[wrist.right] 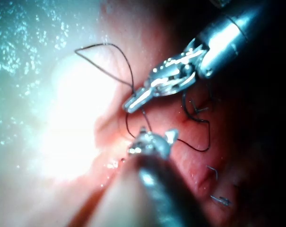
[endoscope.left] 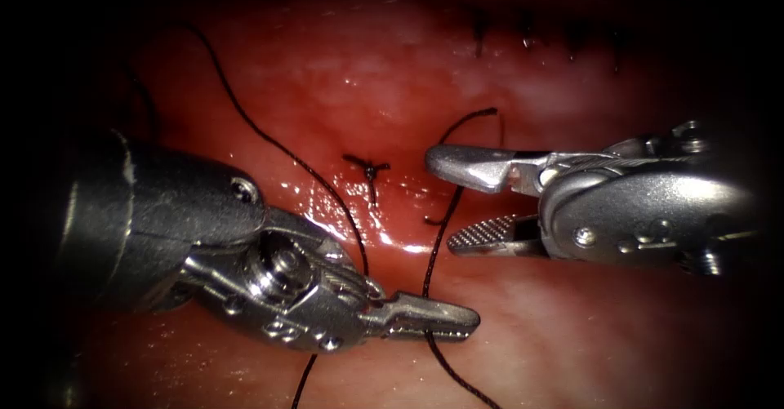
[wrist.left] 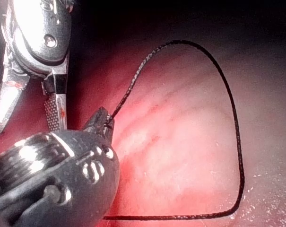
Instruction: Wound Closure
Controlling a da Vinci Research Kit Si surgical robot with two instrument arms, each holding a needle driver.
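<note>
- Gripping the black thread (endoscope.left: 430,272) between closed jaws: left needle driver (endoscope.left: 433,317), low in the endoscope view, below the cut (endoscope.left: 371,182).
- Standing with jaws wide apart and empty: right needle driver (endoscope.left: 457,205), right of the cut, one thread strand running between upper and lower jaw without being clamped.
- Judged reason for this layout: left tool anchoring the strand, right tool parked open astride it, ready to take hold or cut; judgement only.
- Sitting across the cut: a tied knot (endoscope.left: 369,166) with short tails. Further stitches (endoscope.left: 527,40) noted along the far edge of the tissue (endoscope.left: 359,74).
- Thread traced from upper left across the tissue, down to the left jaws, off the lower edge; a second strand with free end (endoscope.left: 488,112) arching near the right tool.
- Needle: not identified; position and seating in tissue cannot be told.
- Glistening on the tissue by the cut: clear moisture (endoscope.left: 392,233).
- Left wrist view adds: thread (wrist.left: 228,94) leaving the left jaw tip (wrist.left: 104,121) in one wide loop lying on the tissue, right tool (wrist.left: 34,56) open just beside.
- Right wrist view adds: left tool (wrist.right: 140,100) closed on thread, right tool tip (wrist.right: 152,142) near it, cut thread ends (wrist.right: 221,201) lying apart on the tissue.
</note>
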